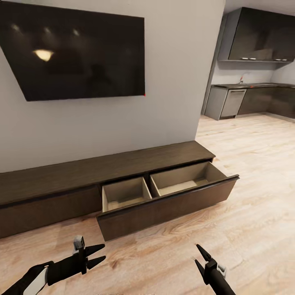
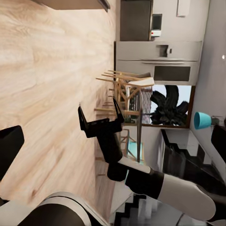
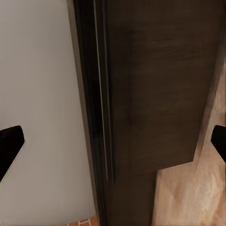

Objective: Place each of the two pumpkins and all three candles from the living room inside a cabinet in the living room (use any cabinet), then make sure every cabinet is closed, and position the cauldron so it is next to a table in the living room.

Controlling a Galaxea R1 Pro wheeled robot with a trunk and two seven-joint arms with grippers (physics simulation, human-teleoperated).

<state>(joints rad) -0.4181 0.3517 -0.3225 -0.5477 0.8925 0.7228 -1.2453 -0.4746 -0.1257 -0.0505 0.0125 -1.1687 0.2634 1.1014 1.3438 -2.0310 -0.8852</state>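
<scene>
1. Against the grey wall, under a wall-mounted television, we find the cabinet, a long, low dark-brown unit with a slab top.
2. Its right-hand drawer stands pulled out over the wooden floor. The left-hand front sits flush and closed.
3. We see two pale compartments inside the drawer, split by a divider. Both compartments look bare as far as we can see into them.
4. The left gripper hovers low over the floor, in front of the cabinet and short of the drawer's left end. Its fingers are spread apart and hold nothing.
5. The right gripper hovers in front of the drawer's right half, clear of the drawer front. Its fingers are likewise parted and empty; the left wrist view shows that same gripper splayed above the floor.
6. In the right wrist view we see the cabinet's dark wood face beside the grey wall, with a strip of floor at one edge. The two black fingertips sit at opposite margins of that view, well apart.
7. Beyond the wall's end, a kitchen with dark cupboards lies to the right.
8. In the left wrist view, wooden chairs and a dark plant stand in the background.
</scene>
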